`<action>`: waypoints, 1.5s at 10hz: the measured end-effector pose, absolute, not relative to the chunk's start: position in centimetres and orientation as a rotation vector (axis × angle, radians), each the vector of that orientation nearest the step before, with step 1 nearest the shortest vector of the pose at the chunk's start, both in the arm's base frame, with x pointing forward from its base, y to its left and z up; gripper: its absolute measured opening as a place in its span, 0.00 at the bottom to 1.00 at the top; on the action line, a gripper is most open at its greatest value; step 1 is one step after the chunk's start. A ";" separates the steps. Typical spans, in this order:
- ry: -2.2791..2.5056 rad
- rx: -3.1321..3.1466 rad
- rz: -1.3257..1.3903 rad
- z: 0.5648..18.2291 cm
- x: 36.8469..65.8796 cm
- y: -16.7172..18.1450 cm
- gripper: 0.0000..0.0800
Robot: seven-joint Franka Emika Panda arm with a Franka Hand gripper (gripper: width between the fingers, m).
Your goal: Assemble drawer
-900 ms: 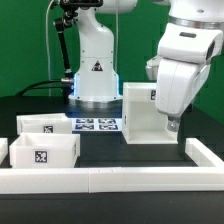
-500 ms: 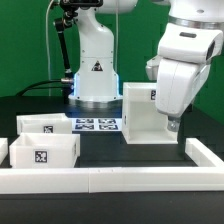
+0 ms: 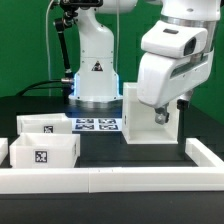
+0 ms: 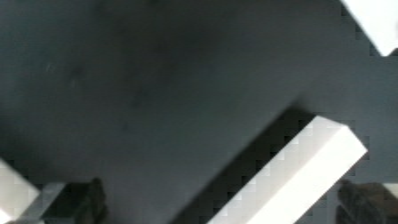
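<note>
Well away from the claw (image 3: 170, 109), toward the exterior view's left, two open-top trays sit close together: the front tray (image 3: 42, 156) and the rear tray (image 3: 45, 124). Both are likely light, rigid, slick plastic, with thin walls best pinched at a rim. Nearer the claw lies the marker board (image 3: 97, 125). The casing (image 3: 140, 128) stands upright just beside and below the claw. It looks bulkier, stiff and prone to sliding, so a wall edge seems the sensible hold. In the wrist view the fingers (image 4: 68, 203) are spread wide with nothing between them.
</note>
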State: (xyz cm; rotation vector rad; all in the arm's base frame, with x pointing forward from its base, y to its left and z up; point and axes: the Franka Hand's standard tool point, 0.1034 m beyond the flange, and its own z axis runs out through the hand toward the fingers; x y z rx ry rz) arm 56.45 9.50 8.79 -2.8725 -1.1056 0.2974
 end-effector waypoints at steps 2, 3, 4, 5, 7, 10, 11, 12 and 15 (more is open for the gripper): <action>-0.916 -2.952 0.301 8.8 56.5 9.8 0.81; -0.830 -2.983 0.303 8.8 56.5 9.8 0.81; -0.679 -3.032 0.301 8.9 56.4 9.8 0.81; -0.540 -3.073 0.287 9.2 55.9 9.8 0.81; -0.410 -3.112 0.233 9.9 53.4 10.3 0.81; -0.436 -3.126 0.197 12.8 51.4 10.3 0.81; -0.443 -3.134 0.176 14.1 50.5 10.7 0.81; -0.429 -3.143 0.172 15.0 50.0 11.0 0.81; -0.432 -3.142 0.176 14.8 50.0 11.0 0.81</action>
